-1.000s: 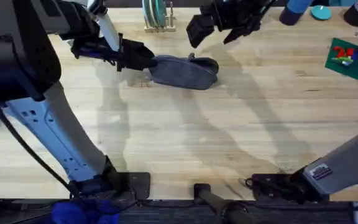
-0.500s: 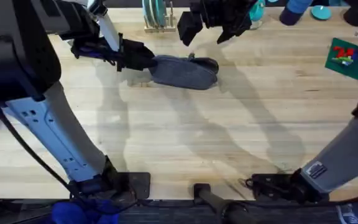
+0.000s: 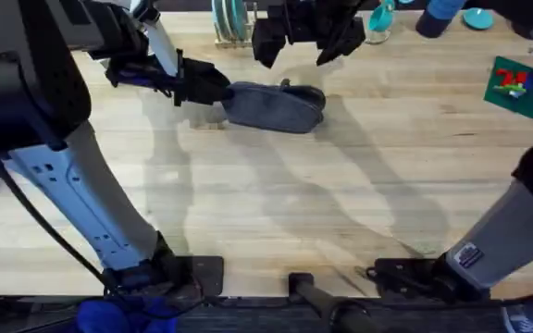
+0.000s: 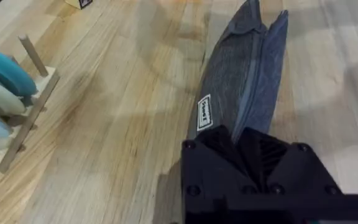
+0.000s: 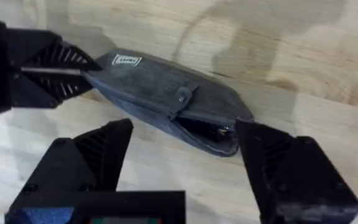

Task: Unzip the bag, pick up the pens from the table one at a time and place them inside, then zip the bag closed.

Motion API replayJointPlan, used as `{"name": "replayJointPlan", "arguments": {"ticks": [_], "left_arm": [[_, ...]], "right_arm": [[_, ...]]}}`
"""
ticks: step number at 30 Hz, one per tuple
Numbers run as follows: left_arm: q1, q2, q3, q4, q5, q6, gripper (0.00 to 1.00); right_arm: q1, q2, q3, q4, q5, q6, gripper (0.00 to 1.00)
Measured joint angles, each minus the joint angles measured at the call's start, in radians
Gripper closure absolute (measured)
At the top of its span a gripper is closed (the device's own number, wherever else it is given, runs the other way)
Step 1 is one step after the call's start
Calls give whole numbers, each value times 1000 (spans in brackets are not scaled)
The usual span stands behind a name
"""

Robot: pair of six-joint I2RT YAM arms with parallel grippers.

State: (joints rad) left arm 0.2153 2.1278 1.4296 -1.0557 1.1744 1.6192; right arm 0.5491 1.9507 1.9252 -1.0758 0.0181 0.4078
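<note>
The blue-grey bag (image 3: 278,107) lies on the table (image 3: 276,213) at the far middle. My left gripper (image 3: 213,87) is shut on its left end, and the left wrist view shows the bag (image 4: 241,81) running away from the clamped fingers (image 4: 229,146). My right gripper (image 3: 296,39) hovers open above the bag's far side. In the right wrist view the bag (image 5: 154,93) lies between and beyond my spread fingers (image 5: 98,152), with its zipper pull (image 5: 182,98) near mid-length and the seam gaping toward one end (image 5: 207,134). The pens are out of view.
A wooden peg rack with teal discs (image 3: 232,22) stands just behind the bag, close to my right gripper. A green plate with toy bricks (image 3: 526,85) sits at the far right, and blue and teal items (image 3: 447,14) line the far edge. The near table is bare wood.
My right gripper has moved left, coming over the bag's far side, still open. The left gripper and the bag have not moved.
</note>
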Motion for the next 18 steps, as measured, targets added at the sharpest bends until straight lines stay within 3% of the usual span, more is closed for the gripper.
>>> {"name": "replayJointPlan", "arguments": {"ticks": [7,18], "left_arm": [[0,0,0,0,0,-12,959],[0,0,0,0,0,-19,959]], "right_arm": [[6,0,1,10,39,97,6],[11,0,2,78,45,129,5]]}}
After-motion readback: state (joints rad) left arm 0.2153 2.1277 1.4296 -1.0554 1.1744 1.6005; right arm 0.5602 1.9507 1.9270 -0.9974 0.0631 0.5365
